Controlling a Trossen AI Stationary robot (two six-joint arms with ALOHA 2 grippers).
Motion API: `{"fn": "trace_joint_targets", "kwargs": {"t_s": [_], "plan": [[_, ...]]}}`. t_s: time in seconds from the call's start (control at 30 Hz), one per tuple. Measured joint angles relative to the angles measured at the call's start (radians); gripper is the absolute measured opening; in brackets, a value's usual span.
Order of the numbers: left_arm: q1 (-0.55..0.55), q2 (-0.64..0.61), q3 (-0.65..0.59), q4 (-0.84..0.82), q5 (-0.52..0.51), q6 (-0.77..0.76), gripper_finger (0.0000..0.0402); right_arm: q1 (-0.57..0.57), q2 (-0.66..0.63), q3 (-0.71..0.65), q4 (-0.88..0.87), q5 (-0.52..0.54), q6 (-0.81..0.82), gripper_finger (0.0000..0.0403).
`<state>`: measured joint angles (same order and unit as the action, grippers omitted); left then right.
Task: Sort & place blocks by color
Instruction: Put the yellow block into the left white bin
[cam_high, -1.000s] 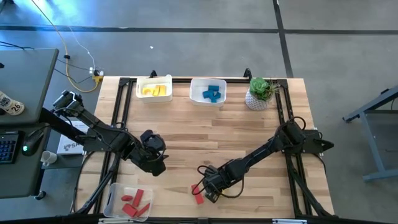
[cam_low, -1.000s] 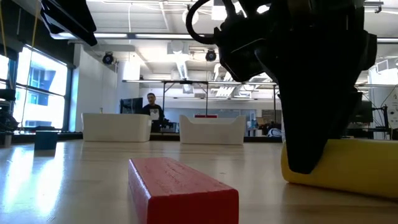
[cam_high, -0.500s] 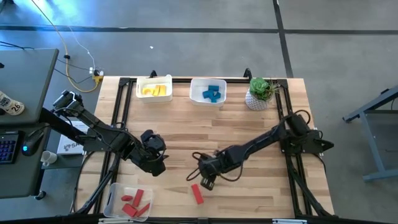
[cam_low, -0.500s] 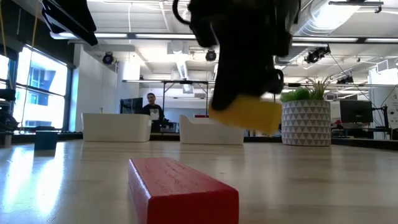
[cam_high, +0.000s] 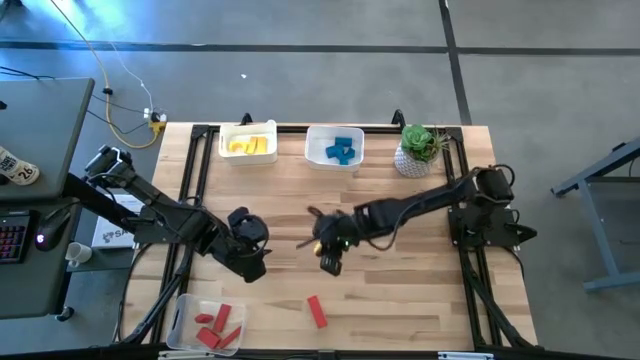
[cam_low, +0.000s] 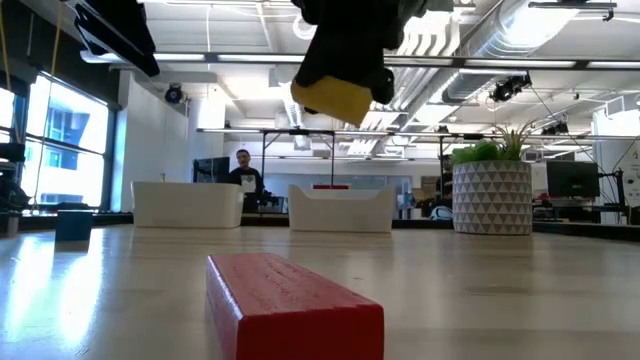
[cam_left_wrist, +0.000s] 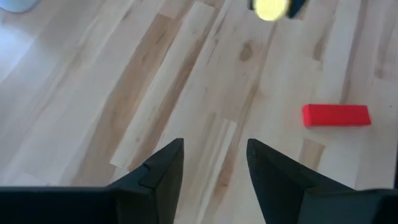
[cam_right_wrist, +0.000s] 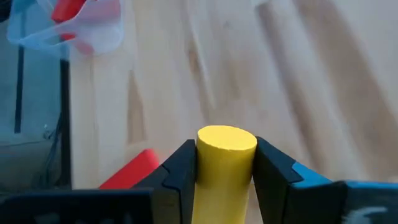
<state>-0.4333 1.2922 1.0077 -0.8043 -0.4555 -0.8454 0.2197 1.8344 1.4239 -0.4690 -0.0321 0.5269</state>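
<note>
My right gripper (cam_high: 331, 262) hangs over the middle of the table, shut on a yellow round block (cam_right_wrist: 225, 155), which the low view shows high above the wood (cam_low: 340, 98). A red bar block (cam_high: 316, 311) lies flat on the table near the front edge, also seen close up (cam_low: 290, 305). My left gripper (cam_high: 246, 252) waits left of centre, open, with only bare wood between its fingers (cam_left_wrist: 214, 168). Its wrist view also catches the red bar (cam_left_wrist: 336, 115) and the yellow block (cam_left_wrist: 270, 9) farther off. My right gripper pinches the yellow block's curved sides (cam_right_wrist: 208, 171) between its two fingers. One round end face (cam_right_wrist: 227, 138) sticks out past the fingertips. The fingers slant down toward the table. The block is lifted clear of the wood.
At the far edge stand a white bin (cam_high: 248, 144) with yellow pieces, a white bin (cam_high: 335, 148) with blue pieces and a potted plant (cam_high: 418, 148). A clear bin (cam_high: 208, 323) with red pieces sits at the near left corner. Black frame rails run along the table's sides.
My right gripper has risen from beside the red bar and travelled toward the table's far edge, its wrist rolling on the way. The yellow block went up with it, from resting on the wood to hanging well clear. The red bar stayed where it lay.
</note>
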Motion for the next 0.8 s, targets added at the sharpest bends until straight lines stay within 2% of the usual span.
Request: {"fn": "trace_joint_targets", "kwargs": {"t_s": [0.23, 0.43, 0.63, 0.8], "plan": [[0.089, 0.0, 0.0, 0.0, -0.053, 0.071, 0.0199, -0.098, -0.054, 0.0, 0.019, -0.063, -0.176, 0.0101], [0.196, 0.0, 0.0, 0.02, -0.061, 0.158, 0.0207, -0.211, -0.118, 0.0, 0.026, -0.119, -0.329, 0.0101], [0.294, 0.0, 0.0, 0.161, -0.045, 0.287, 0.0205, -0.297, -0.184, 0.0, 0.039, -0.217, -0.485, 0.0101], [0.363, 0.0, 0.0, 0.32, 0.021, 0.401, 0.0207, -0.335, -0.229, 0.0, 0.043, -0.328, -0.586, 0.0101]]}}
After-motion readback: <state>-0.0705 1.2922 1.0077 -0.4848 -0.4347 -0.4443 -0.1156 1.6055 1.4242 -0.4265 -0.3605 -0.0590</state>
